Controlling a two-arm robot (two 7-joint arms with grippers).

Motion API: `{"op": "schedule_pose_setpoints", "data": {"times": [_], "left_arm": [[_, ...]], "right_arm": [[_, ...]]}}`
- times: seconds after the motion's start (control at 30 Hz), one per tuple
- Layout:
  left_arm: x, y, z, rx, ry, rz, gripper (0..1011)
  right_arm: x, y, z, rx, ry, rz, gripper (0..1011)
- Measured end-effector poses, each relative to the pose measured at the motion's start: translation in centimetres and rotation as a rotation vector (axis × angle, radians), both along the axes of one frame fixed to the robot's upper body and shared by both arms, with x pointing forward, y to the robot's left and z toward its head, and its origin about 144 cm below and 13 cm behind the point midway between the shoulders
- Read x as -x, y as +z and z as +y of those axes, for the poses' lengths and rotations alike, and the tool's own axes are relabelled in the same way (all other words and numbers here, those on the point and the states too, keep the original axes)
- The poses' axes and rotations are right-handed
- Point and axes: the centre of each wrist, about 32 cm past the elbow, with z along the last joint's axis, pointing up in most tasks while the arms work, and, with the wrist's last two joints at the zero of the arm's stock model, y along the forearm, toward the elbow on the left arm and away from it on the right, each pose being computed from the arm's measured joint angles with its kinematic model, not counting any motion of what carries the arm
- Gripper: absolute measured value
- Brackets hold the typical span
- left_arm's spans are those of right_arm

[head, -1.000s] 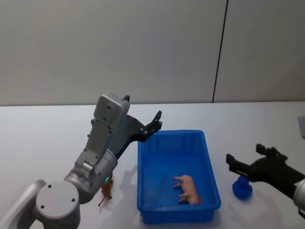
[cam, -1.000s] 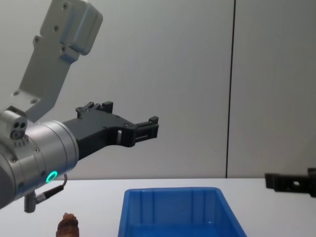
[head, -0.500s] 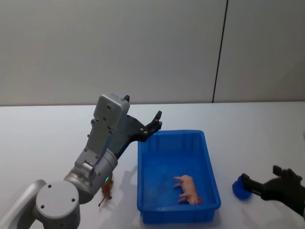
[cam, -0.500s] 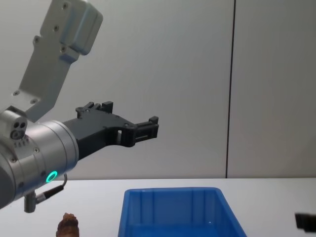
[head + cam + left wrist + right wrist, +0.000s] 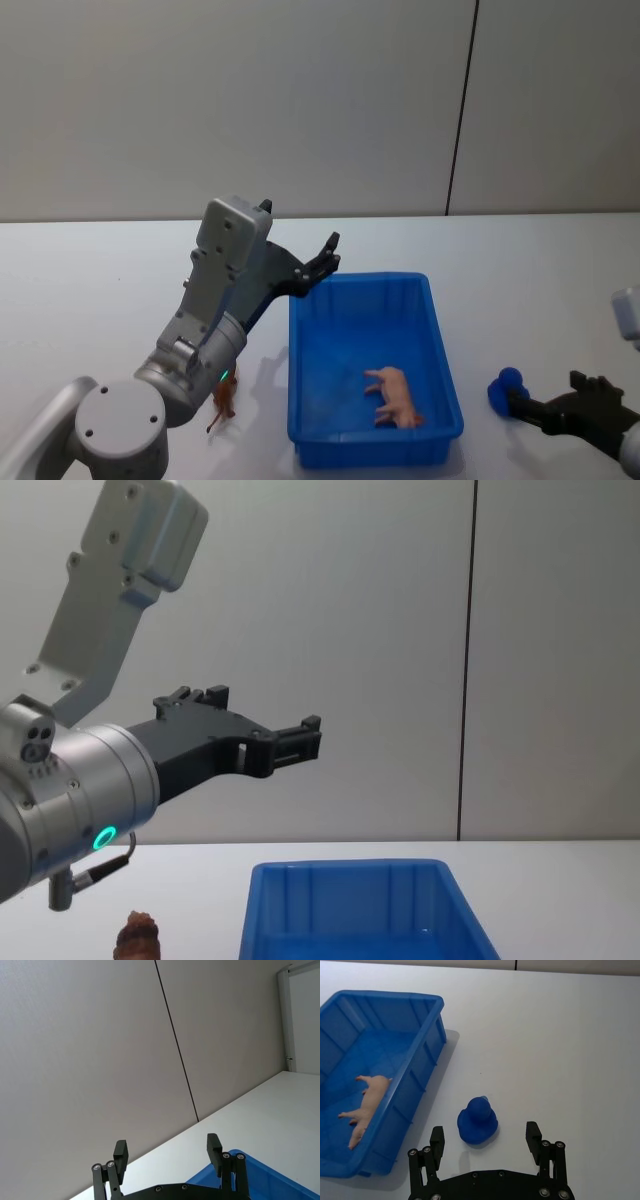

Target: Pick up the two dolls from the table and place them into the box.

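The blue doll [image 5: 477, 1120] sits on the white table [image 5: 560, 1050], just right of the blue box [image 5: 427, 1040]. My right gripper [image 5: 485, 1141] is open, low over the table, and the doll lies just beyond the gap between its fingers, untouched. From the head view, the right gripper [image 5: 545, 398] is close to the right of the blue doll [image 5: 507, 388]. The brown doll [image 5: 224, 400] stands on the table by the box's [image 5: 300, 400] left wall, also seen low in the chest view [image 5: 137, 935]. My left gripper [image 5: 325, 262] is open and raised above the box's far left corner.
A pink pig figure [image 5: 395, 395] lies on the box floor, near its front right. The left arm's forearm [image 5: 225, 290] rises over the brown doll. Grey wall panels [image 5: 300, 100] stand behind the table. Open tabletop extends to the right of the blue doll.
My right gripper has come down and back toward me, leaving the chest view, and now sits low to the right of the blue doll. The left arm and both dolls have not moved.
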Motion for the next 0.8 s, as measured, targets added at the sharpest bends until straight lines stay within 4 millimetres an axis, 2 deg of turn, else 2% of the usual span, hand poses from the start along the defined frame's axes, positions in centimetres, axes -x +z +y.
{"op": "schedule_pose_setpoints", "data": {"times": [0.8], "left_arm": [[0.0,0.0,0.0,0.000,0.000,0.000,1001]], "right_arm": [[-5.1,-3.3,2.5,0.023,0.041,0.086,1001]]}}
